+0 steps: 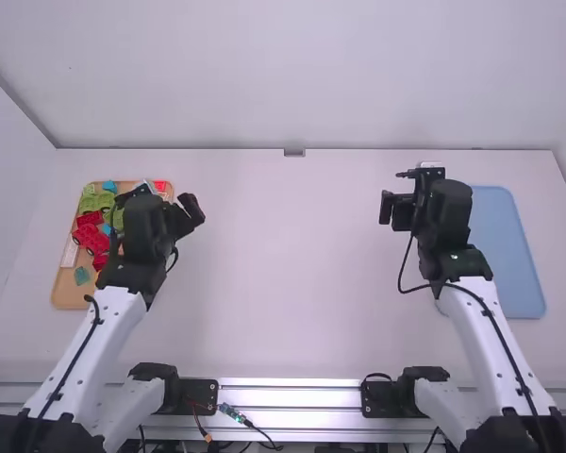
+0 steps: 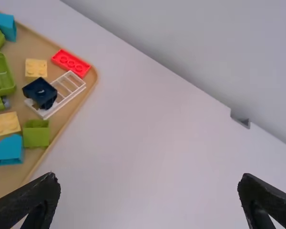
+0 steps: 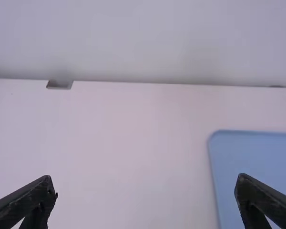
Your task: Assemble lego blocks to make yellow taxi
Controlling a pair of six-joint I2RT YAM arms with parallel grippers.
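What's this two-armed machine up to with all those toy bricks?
It looks set to build a yellow toy taxi, but nothing is held right now. The left gripper is open, near the wooden tray of loose bricks, among them pale yellow, red and green ones. The right gripper is open too, near a blue mat.

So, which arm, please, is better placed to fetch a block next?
Probably the left: its end effector hangs beside the tan tray of blocks; the right one is across the table, near the blue tray.
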